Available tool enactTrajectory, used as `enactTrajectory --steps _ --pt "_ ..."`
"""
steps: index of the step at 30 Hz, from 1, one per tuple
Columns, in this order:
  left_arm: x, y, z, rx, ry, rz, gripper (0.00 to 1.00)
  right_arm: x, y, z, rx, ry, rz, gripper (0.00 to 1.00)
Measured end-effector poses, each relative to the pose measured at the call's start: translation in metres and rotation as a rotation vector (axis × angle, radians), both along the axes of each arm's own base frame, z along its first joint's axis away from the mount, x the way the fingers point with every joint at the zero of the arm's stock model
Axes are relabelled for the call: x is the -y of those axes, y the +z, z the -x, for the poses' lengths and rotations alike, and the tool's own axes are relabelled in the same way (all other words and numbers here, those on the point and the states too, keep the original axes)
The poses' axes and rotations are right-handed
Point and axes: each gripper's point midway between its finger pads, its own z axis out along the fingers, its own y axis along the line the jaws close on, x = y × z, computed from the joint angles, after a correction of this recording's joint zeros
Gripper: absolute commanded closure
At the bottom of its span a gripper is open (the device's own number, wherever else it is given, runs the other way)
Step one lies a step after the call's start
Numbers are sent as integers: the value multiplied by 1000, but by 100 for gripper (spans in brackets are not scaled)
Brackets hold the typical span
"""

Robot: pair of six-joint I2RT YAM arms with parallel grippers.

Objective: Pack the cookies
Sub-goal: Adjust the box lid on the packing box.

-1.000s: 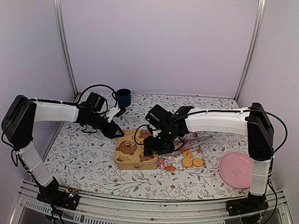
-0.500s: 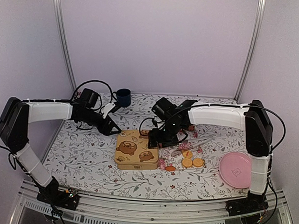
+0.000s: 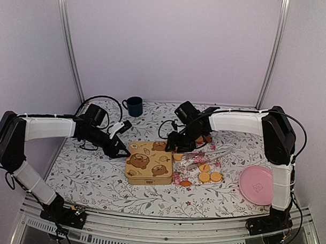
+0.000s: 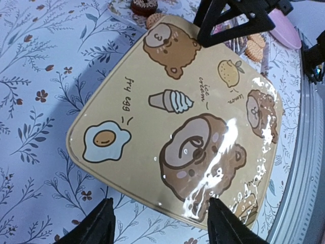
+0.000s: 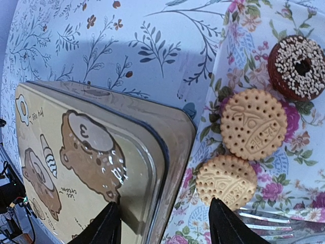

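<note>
Tin (image 3: 149, 163), lid on; left end effector (image 3: 118, 151) and right end effector (image 3: 173, 145) both spread beside it.
Cookies (image 3: 210, 176) just beside the tin, toward the counter's right edge; advise pinching opposite lid rims, lifting level.

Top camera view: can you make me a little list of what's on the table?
tin: yellow, bear pictures, lid on, middle of the table
cookies: loose, just right of the tin
dark cookie: ring-shaped, sprinkled, near two golden ones
plate: pink, far right
cup: blue, at the back
left hand: open, at the tin's left edge
right hand: open, at the tin's back right corner
</note>
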Motion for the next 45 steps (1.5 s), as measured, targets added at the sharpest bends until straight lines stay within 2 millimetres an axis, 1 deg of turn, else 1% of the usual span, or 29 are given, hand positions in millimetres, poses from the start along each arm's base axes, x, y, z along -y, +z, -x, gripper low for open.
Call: enactTrajectory --steps 3,7,9,12,15,19,23,24,26,27,29,31,35,37,39,40,42,43,44,45 --pt "6 -6 2 -6 -14 -1 39 -3 -3 -2 11 -1 -28 42" --pt "11 -17 -1 -14 -20 -12 41 -4 -4 -3 20 -7 -44 43" --pt "11 -25 -7 -8 -9 -32 42 -5 -3 -4 24 -10 -48 43" --pt "9 -30 -23 21 24 -57 43 -5 -3 -5 26 -12 -50 44" --pt "10 -37 -29 14 36 -63 43 -3 -3 -4 28 -17 -47 46" --pt "15 -36 -27 17 28 -61 43 2 -1 -3 40 -27 -37 49" --pt "21 -28 -16 11 0 -53 43 7 0 -3 48 -35 -21 56" --pt "23 -24 -12 7 -13 -43 43 8 1 -2 48 -36 -20 56" --pt "33 -9 -3 15 -57 6 43 8 1 -2 50 -36 -20 55" --pt "39 -2 4 21 -84 23 43 7 2 -2 52 -36 -21 52" --pt "43 8 8 30 -102 44 43 8 3 0 52 -39 -20 48" --pt "39 14 6 41 -95 51 43 10 5 5 46 -39 -15 46" --pt "12 16 -13 40 -11 45 43 25 11 22 32 -54 -3 47" --pt "-3 18 -22 53 29 35 43 36 17 31 29 -67 -3 53" --pt "-11 19 -23 65 47 26 44 44 22 37 30 -80 -7 59" --pt "-12 18 -21 69 48 20 45 48 22 41 26 -85 -7 64" --pt "-14 14 -16 63 47 9 45 53 18 47 12 -96 -5 72" --pt "-15 9 -14 59 49 -1 45 55 14 49 1 -98 -2 77" --pt "-17 3 -11 48 55 -14 45 57 8 52 -12 -103 3 79" --pt "-19 -4 -9 38 62 -26 45 59 3 55 -28 -107 12 80"
